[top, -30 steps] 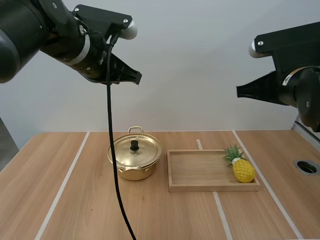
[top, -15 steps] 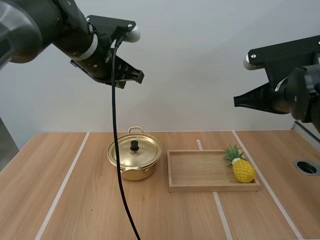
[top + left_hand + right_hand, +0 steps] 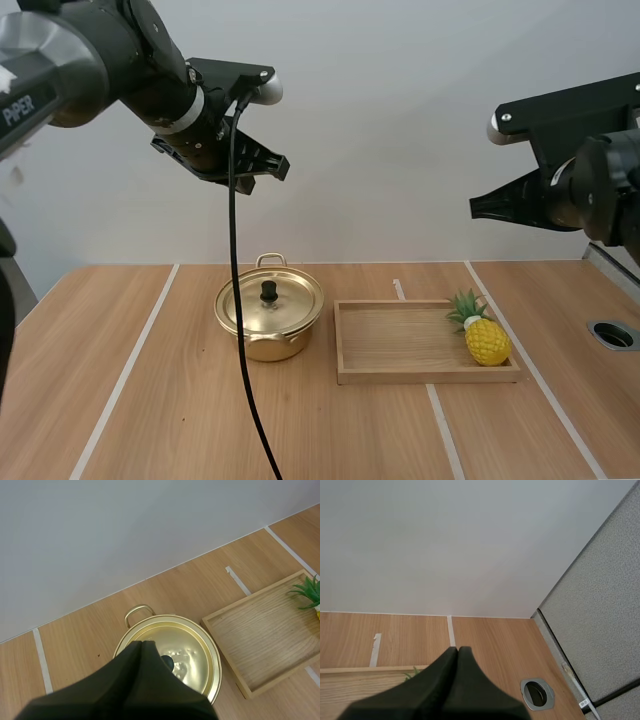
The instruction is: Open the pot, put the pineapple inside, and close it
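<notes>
The left claw [image 3: 278, 165], closed on nothing, hung high over the bench [image 3: 150, 400] almost above the black-knobbed lid [image 3: 292, 300] of the gold metal pot [image 3: 264, 346], while the small yellow pineapple [image 3: 487, 341] lay at the right end of the shallow wooden tray [image 3: 420, 376], beneath the equally closed right claw [image 3: 476, 208].

- A plain pale grey wall [image 3: 400, 90] rises behind the table's far edge, evenly lit and unmarked.
- The table [image 3: 180, 410] is light wood, crossed from near to far by thin white lines [image 3: 126, 365].
- A round, metal-rimmed hole [image 3: 613, 334] sits near the table's right edge.
- A speckled grey panel [image 3: 600, 595] stands along the table's right side.
</notes>
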You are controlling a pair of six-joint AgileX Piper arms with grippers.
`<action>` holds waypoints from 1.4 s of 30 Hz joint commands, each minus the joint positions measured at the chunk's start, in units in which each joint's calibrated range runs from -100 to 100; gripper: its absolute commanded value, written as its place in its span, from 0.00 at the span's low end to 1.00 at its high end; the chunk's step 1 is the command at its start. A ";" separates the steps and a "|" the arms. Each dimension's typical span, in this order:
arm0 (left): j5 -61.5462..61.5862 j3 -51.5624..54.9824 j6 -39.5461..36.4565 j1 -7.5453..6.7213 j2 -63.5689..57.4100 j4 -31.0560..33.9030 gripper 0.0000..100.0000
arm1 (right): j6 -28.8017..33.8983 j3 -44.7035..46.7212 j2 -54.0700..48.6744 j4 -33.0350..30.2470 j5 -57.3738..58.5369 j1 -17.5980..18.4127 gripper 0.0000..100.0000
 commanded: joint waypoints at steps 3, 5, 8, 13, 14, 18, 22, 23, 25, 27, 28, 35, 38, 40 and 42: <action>0.24 -0.45 0.29 -0.19 -0.01 -1.24 0.65 | -0.22 -0.44 -0.15 -0.38 0.97 -0.22 0.00; 0.24 -0.45 -0.08 -0.19 -0.01 -1.28 1.00 | -0.22 -0.44 -0.15 -0.38 2.01 -0.22 0.00; 0.39 -0.31 -1.66 -0.19 0.14 -0.44 1.00 | -0.22 -0.44 -0.15 -0.38 3.54 -0.22 0.00; 0.84 1.04 -1.08 -0.19 0.14 -0.18 1.00 | -0.22 -0.44 -0.15 -0.38 3.86 -0.22 0.00; 0.84 1.72 -0.55 -0.19 0.14 -0.29 1.00 | -0.22 -0.44 -0.15 -0.38 3.86 -0.22 0.00; -2.42 6.42 1.51 -0.19 0.14 -0.53 1.00 | -0.22 -0.44 -0.15 -0.26 4.50 -0.22 0.00; -10.12 12.62 3.76 -0.19 0.14 -1.57 1.00 | -0.22 -0.44 -0.15 1.25 6.63 -0.22 0.00; -11.38 13.78 4.41 -0.19 0.30 -2.20 1.00 | -0.22 -0.44 -0.15 1.50 6.83 -0.22 0.00; -12.44 15.36 5.19 -0.19 0.75 -3.39 1.00 | -0.22 -0.44 -0.15 1.88 7.02 -0.22 0.00; -12.97 16.57 5.53 -0.19 2.15 -3.50 1.00 | -0.22 -0.44 -0.15 1.88 7.02 -0.22 0.00; -13.59 17.22 5.71 -0.19 2.95 -3.50 1.00 | -0.22 -0.44 -0.15 1.81 7.18 -0.22 0.00; -14.60 18.69 6.00 -0.19 8.89 -4.20 1.00 | -0.22 -0.44 -0.15 1.81 8.87 -0.22 0.00; -15.51 18.69 7.00 -0.19 10.66 -4.80 1.00 | -0.22 -0.44 -0.15 1.81 9.07 -0.22 0.00; -16.34 18.69 7.36 -0.19 11.76 -4.80 1.00 | -0.22 -0.44 -0.15 1.81 9.07 -0.22 0.00; -16.94 18.69 8.11 -0.19 12.65 -5.40 1.00 | -0.22 -0.44 -0.15 1.81 9.07 -0.22 0.00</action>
